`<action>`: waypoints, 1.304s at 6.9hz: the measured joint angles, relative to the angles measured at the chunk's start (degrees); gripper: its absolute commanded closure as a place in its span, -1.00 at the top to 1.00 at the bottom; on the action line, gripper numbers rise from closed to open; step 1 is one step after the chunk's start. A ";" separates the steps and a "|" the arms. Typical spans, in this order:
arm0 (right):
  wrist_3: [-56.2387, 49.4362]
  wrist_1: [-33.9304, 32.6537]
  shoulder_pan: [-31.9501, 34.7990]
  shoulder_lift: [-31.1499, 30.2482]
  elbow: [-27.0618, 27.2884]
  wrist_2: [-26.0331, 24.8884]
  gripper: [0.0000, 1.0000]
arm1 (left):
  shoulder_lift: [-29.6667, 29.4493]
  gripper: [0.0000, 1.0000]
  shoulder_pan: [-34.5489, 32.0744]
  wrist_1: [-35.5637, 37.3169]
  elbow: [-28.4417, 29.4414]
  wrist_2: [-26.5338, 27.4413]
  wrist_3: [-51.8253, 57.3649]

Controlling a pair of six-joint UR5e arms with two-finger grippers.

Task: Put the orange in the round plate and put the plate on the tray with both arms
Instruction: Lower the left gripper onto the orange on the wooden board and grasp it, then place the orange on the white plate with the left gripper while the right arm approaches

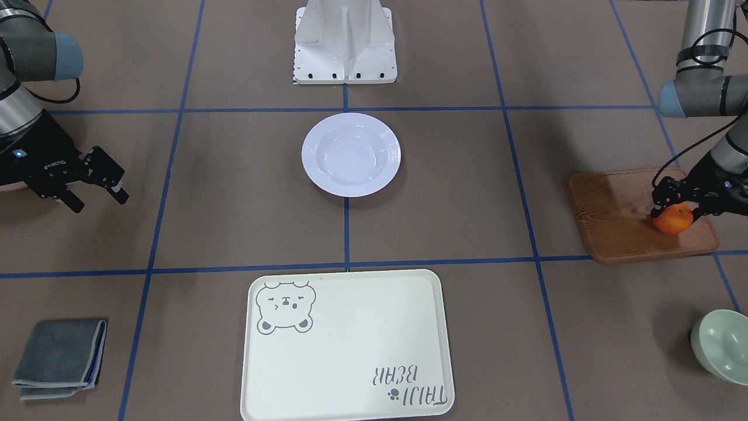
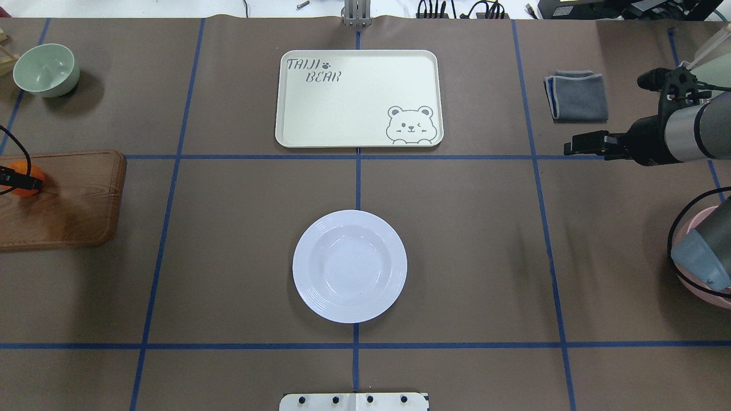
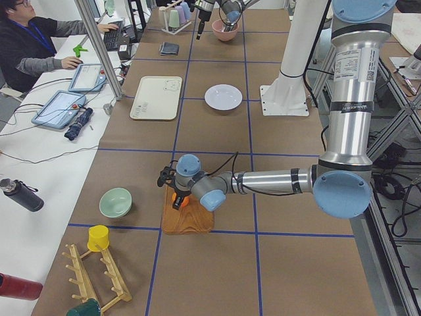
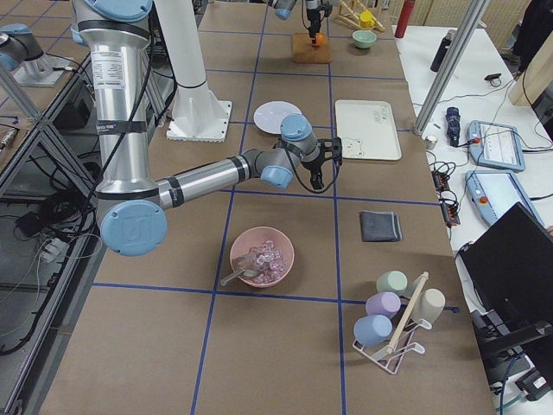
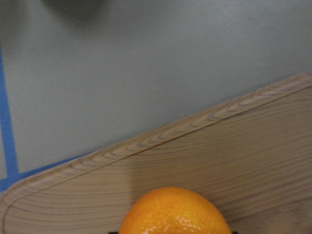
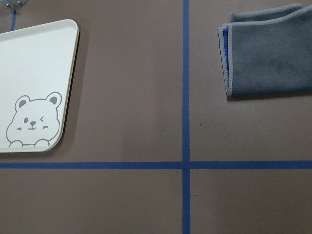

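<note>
The orange [image 1: 673, 220] lies on a brown wooden board [image 1: 619, 216] at the table's left end. My left gripper [image 1: 676, 210] is shut on it, one finger on each side. In the left wrist view the orange [image 5: 175, 212] fills the bottom centre. The round white plate [image 1: 350, 155] stands empty mid-table, and the overhead view shows this plate [image 2: 349, 266] in front of the robot base. The cream tray [image 1: 347, 345] with the bear drawing lies empty on the far side. My right gripper [image 1: 99, 200] hovers open above the table, far from the plate.
A pale green bowl [image 1: 724, 345] stands beyond the board. A folded grey cloth [image 1: 58, 358] lies at the far right corner. A pink bowl [image 4: 262, 257] sits under the right arm. The white robot base [image 1: 345, 44] stands on the near side of the plate.
</note>
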 measured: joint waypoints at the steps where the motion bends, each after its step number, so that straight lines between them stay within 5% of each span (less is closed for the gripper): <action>1: 0.32 0.02 -0.08 0.23 0.00 -0.02 0.97 | -1.91 -1.00 -0.80 3.58 -2.89 -2.72 -0.94; 4: 8.73 1.79 -1.75 1.02 0.12 -1.28 0.96 | -13.09 -1.00 -0.12 25.41 -14.77 -1.45 -10.94; 9: 28.22 14.26 -10.73 -0.58 0.04 -12.30 1.00 | -36.42 -1.00 23.55 53.51 -21.20 18.11 -40.72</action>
